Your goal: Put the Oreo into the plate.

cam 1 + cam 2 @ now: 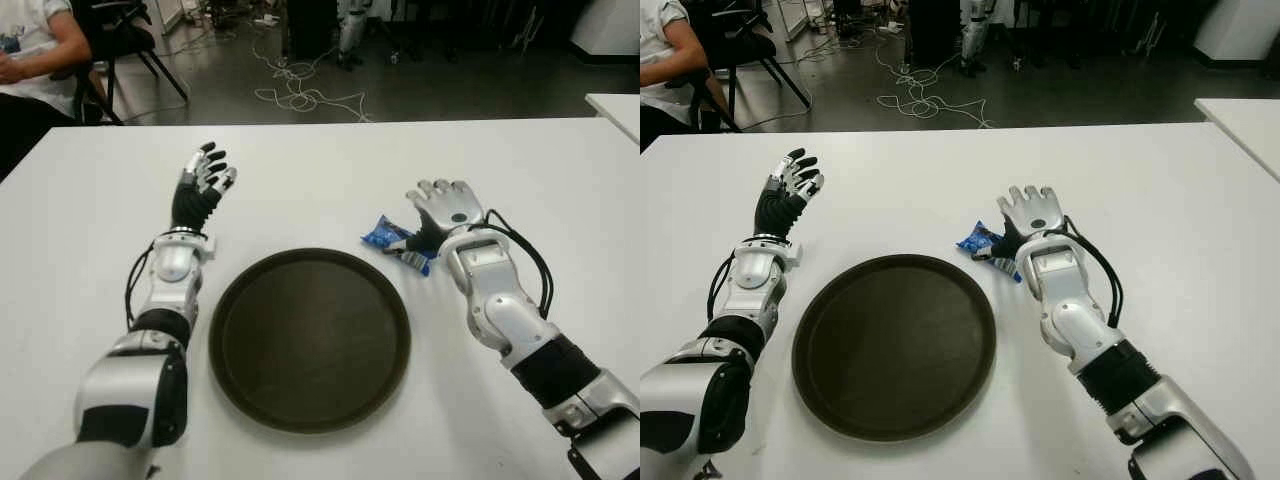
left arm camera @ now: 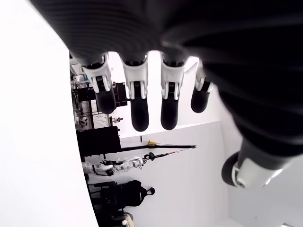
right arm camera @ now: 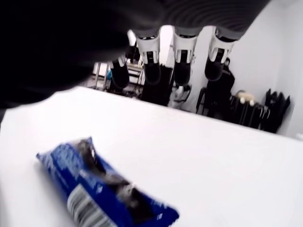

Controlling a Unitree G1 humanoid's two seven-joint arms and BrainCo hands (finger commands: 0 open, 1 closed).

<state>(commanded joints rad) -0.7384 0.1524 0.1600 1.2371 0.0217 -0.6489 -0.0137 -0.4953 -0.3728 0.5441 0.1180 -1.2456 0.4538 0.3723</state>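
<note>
Sitting nearest on the white table (image 1: 320,170), dark round plate (image 1: 310,338), nothing in it. Blue Oreo pack (image 1: 397,241) lies just beyond its rim, under right hand (image 1: 448,208), fingers extended, gripping nothing. Left hand (image 1: 203,180) left of plate, fingers spread, holding nothing. Seated person (image 1: 30,50) far back.

L hand (image 2: 156,94) fingers spread, holding nothing

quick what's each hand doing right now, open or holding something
Left hand: open, holding nothing, left of the plate.
Right hand: open, fingers extended over the Oreo packet, not grasping it.
</note>
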